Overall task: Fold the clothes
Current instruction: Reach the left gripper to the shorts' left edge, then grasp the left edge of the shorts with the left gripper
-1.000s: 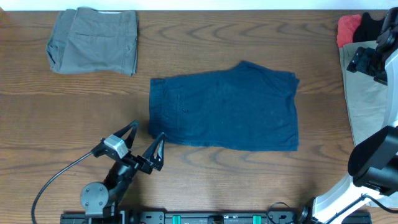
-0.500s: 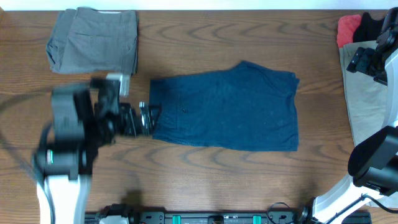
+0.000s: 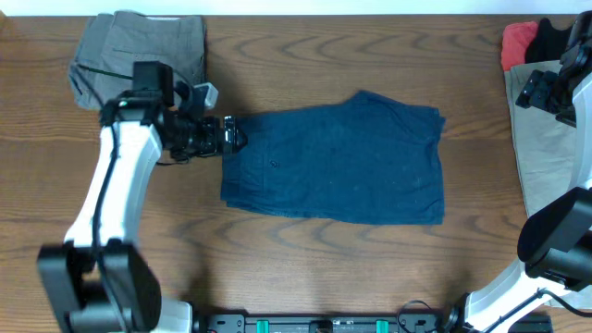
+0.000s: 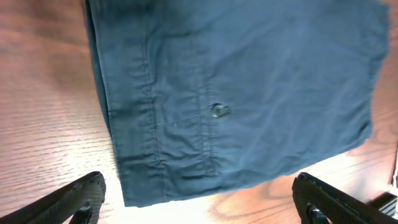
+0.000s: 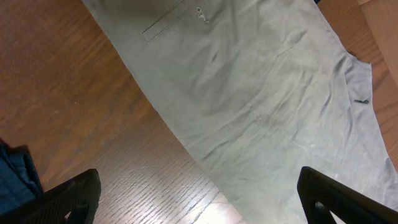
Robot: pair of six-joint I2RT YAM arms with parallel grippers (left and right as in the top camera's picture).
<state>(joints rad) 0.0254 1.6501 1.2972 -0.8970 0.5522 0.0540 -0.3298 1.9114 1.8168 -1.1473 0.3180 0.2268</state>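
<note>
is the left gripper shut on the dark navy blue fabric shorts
No, the left gripper is open wide above the dark navy blue fabric shorts, which lie flat, ungripped.

On the worktop (image 3: 305, 264), the left claw (image 3: 231, 135) sits at the left edge of the spread shorts (image 3: 342, 162), which stretch away to its right, the folded shorts (image 3: 139, 60) lie beyond it to its left, and the right claw (image 3: 542, 92) hangs above a flat garment (image 3: 546, 162) at the far right edge.
</note>
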